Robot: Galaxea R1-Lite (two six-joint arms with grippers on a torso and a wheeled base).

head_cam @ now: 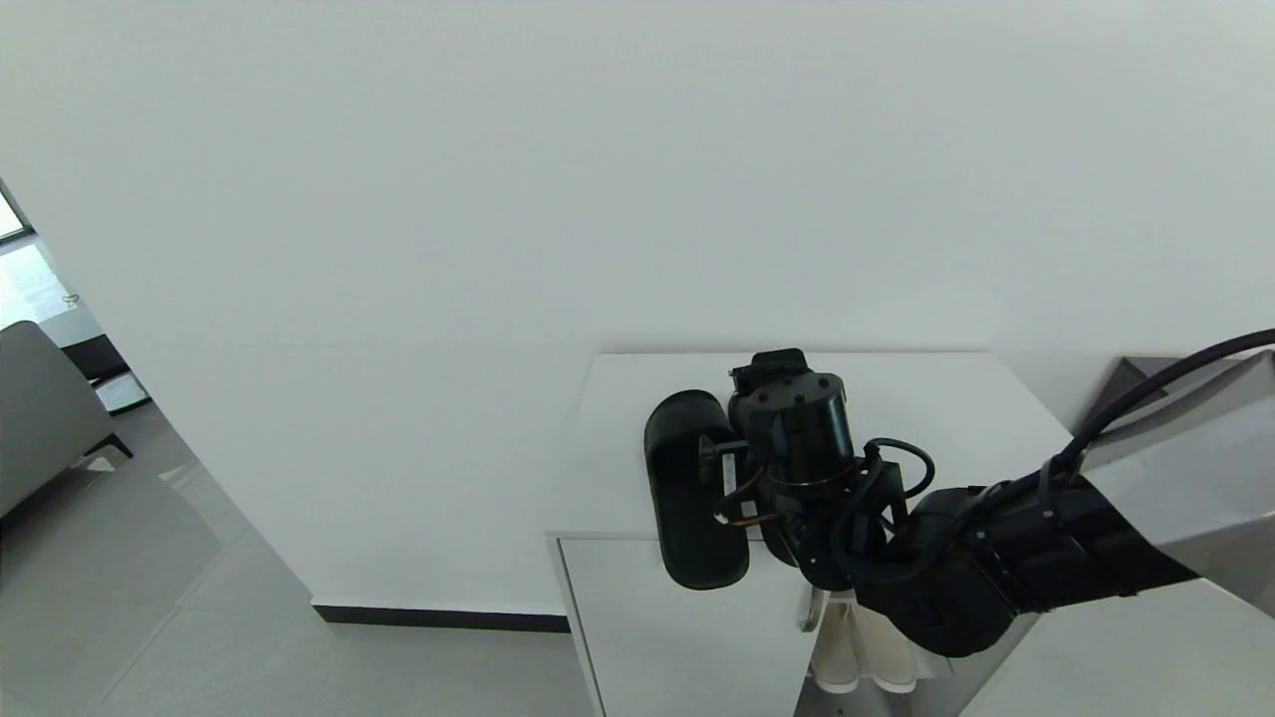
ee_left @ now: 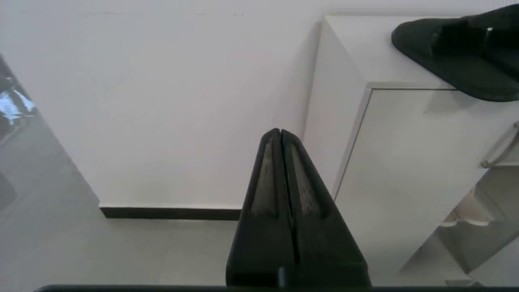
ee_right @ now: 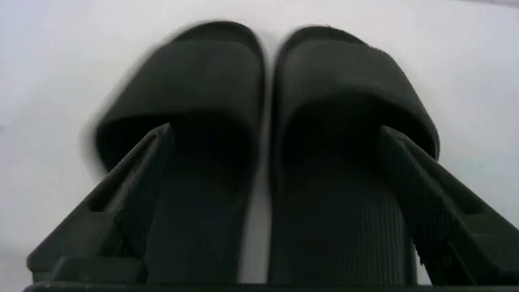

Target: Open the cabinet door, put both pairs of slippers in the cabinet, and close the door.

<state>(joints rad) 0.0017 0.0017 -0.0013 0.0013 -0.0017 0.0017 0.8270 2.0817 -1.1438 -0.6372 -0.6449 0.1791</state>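
A pair of black slippers [head_cam: 687, 498] [ee_right: 340, 97] sits side by side at the front of the white cabinet's top [head_cam: 956, 418], heels hanging past the front edge. My right gripper [head_cam: 767, 468] [ee_right: 276, 134] straddles the pair, one finger beside each outer side. From the left wrist view, the black slippers [ee_left: 458, 45] stick out over the cabinet's shut left door [ee_left: 405, 162]. Beside that door the compartment stands open, with white slippers [head_cam: 862, 647] [ee_left: 470, 215] inside. My left gripper [ee_left: 280, 178] hangs shut and empty in the air left of the cabinet.
The cabinet stands against a plain white wall with a dark skirting [head_cam: 438, 617]. A door handle [head_cam: 812, 607] sits at the edge of the shut door. A grey chair [head_cam: 40, 418] stands far left, with open floor between it and the cabinet.
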